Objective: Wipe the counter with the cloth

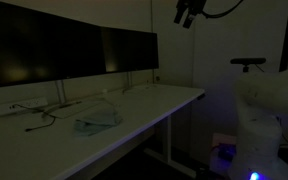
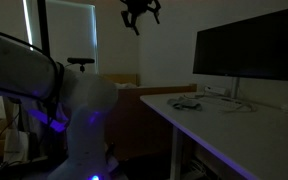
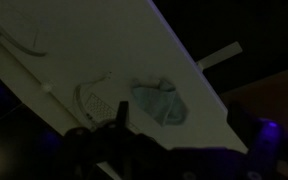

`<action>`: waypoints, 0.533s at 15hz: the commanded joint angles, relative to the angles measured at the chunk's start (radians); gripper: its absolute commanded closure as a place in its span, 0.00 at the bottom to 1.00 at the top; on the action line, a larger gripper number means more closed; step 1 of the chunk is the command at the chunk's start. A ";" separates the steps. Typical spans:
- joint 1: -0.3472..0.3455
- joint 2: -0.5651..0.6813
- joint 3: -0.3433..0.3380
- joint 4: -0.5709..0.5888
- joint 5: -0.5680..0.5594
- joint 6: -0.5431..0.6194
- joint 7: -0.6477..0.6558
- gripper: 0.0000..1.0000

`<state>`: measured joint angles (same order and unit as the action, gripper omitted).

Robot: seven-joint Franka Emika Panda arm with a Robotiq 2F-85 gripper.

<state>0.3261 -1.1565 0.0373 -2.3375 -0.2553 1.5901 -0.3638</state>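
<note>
**Cloth (image 1: 97, 122) flat on the counter (image 1: 159, 100), gripper (image 1: 187, 14) held high and well clear**

In an exterior view, dark monitors (image 1: 69, 50) line the counter's back edge, and thin cables (image 1: 34, 108) trail across the surface below them at the left. Further right, the cloth lies crumpled close to the counter's front edge, about midway along its length. Toward the counter's right end the gripper hangs near the top of the picture, pointing downward, with its fingers spread wide and nothing between them. The arm's white base (image 1: 269, 110) stands beyond that end. In the wrist view the cloth (image 3: 159, 100) sits far below the fingers, well apart from them and by the counter's long edge.
</note>
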 commanded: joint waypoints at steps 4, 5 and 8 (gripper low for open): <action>0.013 0.222 0.056 0.131 0.066 0.102 -0.010 0.00; 0.011 0.252 0.064 0.145 0.072 0.109 -0.010 0.00; 0.005 0.342 0.096 0.182 0.096 0.121 0.005 0.00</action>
<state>0.3319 -0.9104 0.1110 -2.2067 -0.1865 1.6961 -0.3638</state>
